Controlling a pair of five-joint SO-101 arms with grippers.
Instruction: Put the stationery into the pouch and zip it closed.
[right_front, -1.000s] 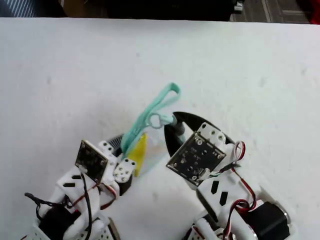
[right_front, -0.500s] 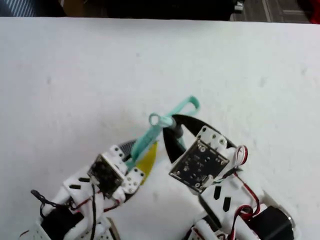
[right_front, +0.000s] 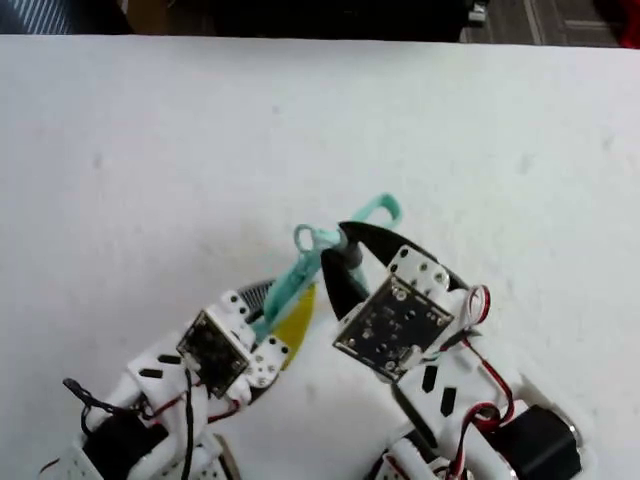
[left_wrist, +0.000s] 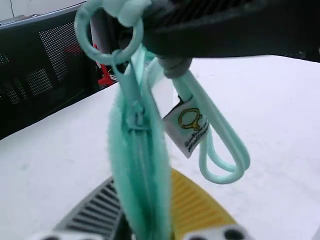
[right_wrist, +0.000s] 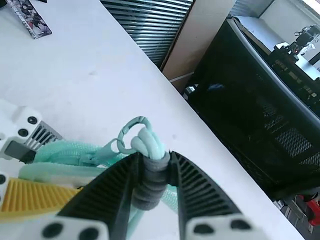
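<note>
Two hands on one pouch, and by the look of it we're in the zipping stage. The left hand (right_front: 278, 306) is clamped on the near end of the mint-green pouch (right_front: 293, 282), with a yellow pad (left_wrist: 195, 212) on one face, a grey ribbed pad (left_wrist: 92, 217) on the other, and the fabric pinched edge-up between them. At the far end, the right hand (right_wrist: 152, 162) has its black fingers squeezed together on the grey collar (right_wrist: 149, 187) at the root of the strap loop (left_wrist: 226, 156). That's just beside the round ring (left_wrist: 106, 39) hanging off the zip slider (left_wrist: 133, 119).

So the pouch is strung between the two hands over the white table (right_front: 140, 150), with a little tag (left_wrist: 187, 126) dangling by the strap. Stationery? I can't tell whether it's inside. The slider sits at the right hand's end and the zip line below it looks shut, though I wouldn't swear to it.

My read is that this is the closing pull, near its finish. The next move calls for a steady anchor from the left hand while the right hand draws the collar straight along the zip line, away from its partner. Any sideways tug and the slider could jam, or the fabric could slip the pads.
</note>
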